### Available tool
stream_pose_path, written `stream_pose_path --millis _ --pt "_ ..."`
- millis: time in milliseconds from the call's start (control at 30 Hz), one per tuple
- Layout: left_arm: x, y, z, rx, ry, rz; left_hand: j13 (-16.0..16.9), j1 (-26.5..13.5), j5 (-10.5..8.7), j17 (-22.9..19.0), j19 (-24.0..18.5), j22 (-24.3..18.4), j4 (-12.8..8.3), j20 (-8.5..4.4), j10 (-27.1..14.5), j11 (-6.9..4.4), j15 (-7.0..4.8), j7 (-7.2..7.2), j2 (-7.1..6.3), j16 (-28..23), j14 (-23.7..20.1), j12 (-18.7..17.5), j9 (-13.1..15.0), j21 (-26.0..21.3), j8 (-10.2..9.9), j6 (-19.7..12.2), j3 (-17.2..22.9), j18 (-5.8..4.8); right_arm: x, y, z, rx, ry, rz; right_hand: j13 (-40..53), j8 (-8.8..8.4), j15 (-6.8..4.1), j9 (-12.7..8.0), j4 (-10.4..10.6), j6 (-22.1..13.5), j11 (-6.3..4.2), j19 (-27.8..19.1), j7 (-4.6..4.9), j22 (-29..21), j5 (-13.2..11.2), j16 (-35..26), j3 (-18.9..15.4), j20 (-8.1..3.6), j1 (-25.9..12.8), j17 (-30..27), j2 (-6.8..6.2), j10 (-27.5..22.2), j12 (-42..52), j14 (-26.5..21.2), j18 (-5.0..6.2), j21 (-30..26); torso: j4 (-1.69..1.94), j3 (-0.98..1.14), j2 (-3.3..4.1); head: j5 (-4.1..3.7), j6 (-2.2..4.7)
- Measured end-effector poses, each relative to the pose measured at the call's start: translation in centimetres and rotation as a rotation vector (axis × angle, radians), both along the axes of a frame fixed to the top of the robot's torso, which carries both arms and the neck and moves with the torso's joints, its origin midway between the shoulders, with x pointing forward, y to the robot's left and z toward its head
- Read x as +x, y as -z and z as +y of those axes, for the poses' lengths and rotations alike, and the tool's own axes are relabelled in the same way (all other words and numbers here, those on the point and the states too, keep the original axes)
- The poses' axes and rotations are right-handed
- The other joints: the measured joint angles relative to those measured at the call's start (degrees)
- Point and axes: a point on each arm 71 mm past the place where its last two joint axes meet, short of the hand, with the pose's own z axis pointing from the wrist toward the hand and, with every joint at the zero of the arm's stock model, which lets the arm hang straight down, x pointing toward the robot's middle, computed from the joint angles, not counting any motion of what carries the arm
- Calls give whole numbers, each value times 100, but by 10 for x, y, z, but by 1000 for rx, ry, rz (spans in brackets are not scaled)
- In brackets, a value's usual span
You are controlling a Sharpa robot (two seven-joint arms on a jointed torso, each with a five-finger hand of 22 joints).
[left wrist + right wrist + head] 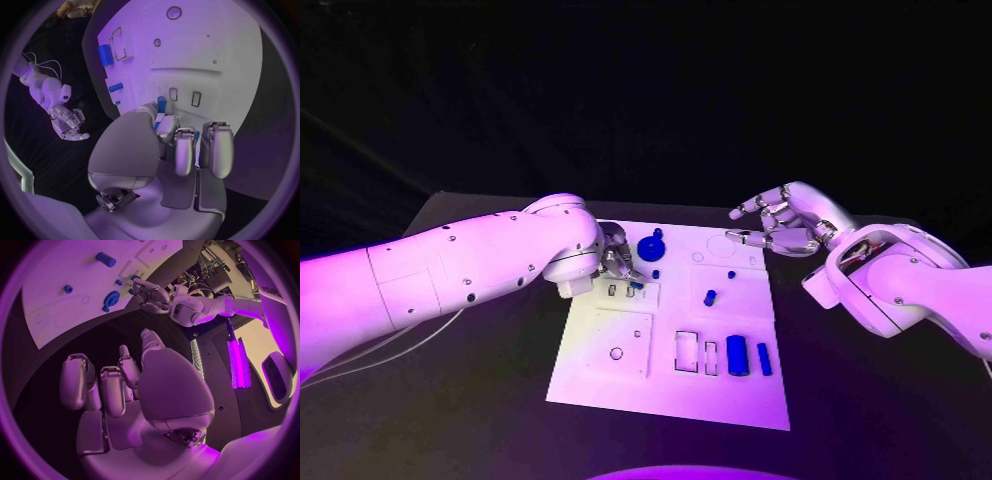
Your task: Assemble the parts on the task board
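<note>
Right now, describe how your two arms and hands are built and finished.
Both arms are smooth white shells with small dark screw holes. The left arm trails thin pale cables beneath it. The right arm has a blocky wrist casing. The left hand and right hand are silver metal with segmented fingers.

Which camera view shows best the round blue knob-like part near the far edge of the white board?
The head view: the round blue part stands unobstructed on the task board, beside the left hand. The right wrist view shows it slightly larger, but at an angle. I cannot identify it in the left wrist view.
</note>
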Motion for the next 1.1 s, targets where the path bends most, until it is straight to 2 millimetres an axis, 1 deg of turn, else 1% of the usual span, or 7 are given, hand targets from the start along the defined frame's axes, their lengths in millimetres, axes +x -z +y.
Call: stream_pose_path --millis 100,333,367,767,900,967,1100 --pt "-2 0 4 -20 -17 8 -1 -112 0 0 0 0 -6 0 0 0 0 -1 -113 0 0 5 0 0 150 -4 179 0 0 1 0 -2 0 1 0 0 0 0 0 0 0 0 0 0 0 0 0 0 0 0 0 0 0 0 0 0 3 0 -1 8 1" --pt "-8 -2 11 -53 -43 11 -1 -244 -10 4 0 0 -28 0 45 -3 0 7 -302 0 0 5 16 0 177 -12 498 0 0 2 0 -6 0 2 0 0 0 0 0 0 0 0 0 -1 0 0 0 0 0 0 0 0 0 0 0 0 6 0 -2 30 10" --pt "-9 -1 12 -55 -44 10 -2 -246 -10 4 0 0 -33 0 45 -3 0 7 -304 0 0 5 137 0 184 -12 504 0 0 2 0 -7 0 2 0 0 0 0 0 0 0 0 0 -1 0 0 0 0 0 0 0 0 0 0 0 0 7 0 -2 33 10" --pt "-14 2 14 -34 -31 -25 5 -335 -15 4 0 0 -61 0 86 -2 0 19 -468 0 0 5 221 0 208 -20 720 0 0 3 0 -9 -1 4 0 23 0 -5 0 0 0 0 0 -1 22 0 0 0 0 -1 0 0 0 0 0 0 3 -3 7 63 -7" --pt "-14 3 13 -13 -17 -47 33 -351 -16 3 0 0 -64 0 86 -3 0 20 -516 0 0 5 458 0 208 -20 770 0 0 3 0 -9 -2 5 1 22 0 -4 0 0 0 0 0 -2 22 0 0 0 0 -1 0 0 0 0 0 0 -3 -3 9 73 -12" --pt "-14 4 12 -1 -9 -58 45 -386 -16 3 0 0 -89 0 98 -15 0 20 -553 0 0 5 459 23 232 -20 836 -85 0 3 0 -9 -2 5 1 23 0 -4 0 0 0 0 0 -2 22 0 0 0 0 -1 0 0 0 0 0 0 -7 -3 11 79 -16" --pt "-14 4 11 16 3 -74 58 -404 -22 3 0 0 -107 0 130 -5 0 20 -583 0 0 5 459 22 233 -19 860 -90 0 3 0 -9 -3 5 1 22 0 -4 0 0 0 0 0 3 22 0 0 0 0 -1 -1 0 0 0 0 0 -10 -2 13 84 -24"
